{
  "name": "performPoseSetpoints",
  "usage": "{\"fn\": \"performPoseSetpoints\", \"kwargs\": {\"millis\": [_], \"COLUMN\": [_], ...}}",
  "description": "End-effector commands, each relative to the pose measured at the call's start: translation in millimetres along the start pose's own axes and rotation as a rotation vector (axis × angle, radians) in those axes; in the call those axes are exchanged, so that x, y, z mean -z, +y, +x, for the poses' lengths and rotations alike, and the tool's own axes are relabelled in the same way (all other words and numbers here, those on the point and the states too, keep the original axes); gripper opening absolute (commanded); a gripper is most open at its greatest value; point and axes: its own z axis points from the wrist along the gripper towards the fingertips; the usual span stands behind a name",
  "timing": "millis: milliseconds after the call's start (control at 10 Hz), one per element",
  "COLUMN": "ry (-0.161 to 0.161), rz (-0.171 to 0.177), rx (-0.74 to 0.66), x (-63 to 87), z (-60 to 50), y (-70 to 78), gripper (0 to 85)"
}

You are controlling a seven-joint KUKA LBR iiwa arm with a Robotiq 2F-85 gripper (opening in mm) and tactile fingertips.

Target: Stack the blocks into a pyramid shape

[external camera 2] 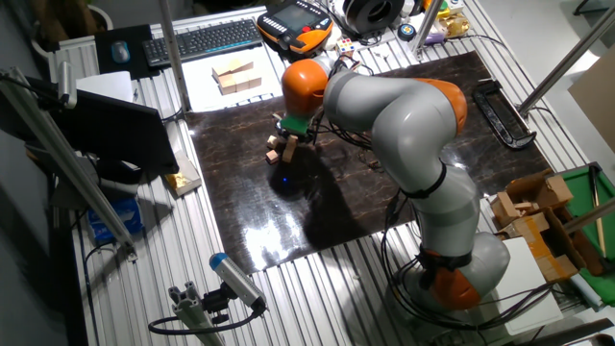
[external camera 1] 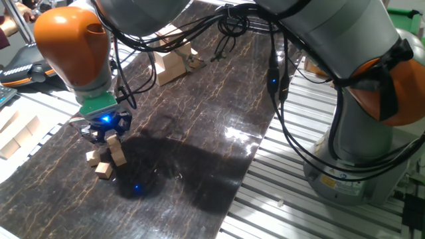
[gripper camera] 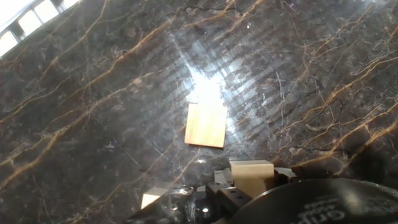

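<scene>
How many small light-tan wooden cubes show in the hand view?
3: one cube mid-frame, one near the bottom edge, one partly cut off lower left; others may be hidden.

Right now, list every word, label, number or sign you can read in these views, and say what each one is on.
None can be read.
Label on the robot base: print too small and blurred.
Raised lettering on the dark housing in the hand view: cut off and blurred.
Keyboard and pendant: markings too small.
The blocks carry no text.
</scene>
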Motion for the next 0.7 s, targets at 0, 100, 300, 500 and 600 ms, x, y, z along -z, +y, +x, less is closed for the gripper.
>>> {"fn": "performPoseSetpoints", "kwargs": {"millis": [0,100,300,500,600], "ry": [0.000,0.000,-0.001,-0.005,-0.006], "rz": [0.000,0.000,-0.001,0.004,0.009], "rx": [0.000,-0.005,-0.009,-0.009,-0.010], "x": [-0.1,0.0,0.0,1.3,3.8], "z": [0.0,0.0,0.0,-0.1,-0.3], "y": [0.0,0.0,0.0,-0.1,0.0], "gripper": [39.7,45.3,50.3,52.0,52.7]}}
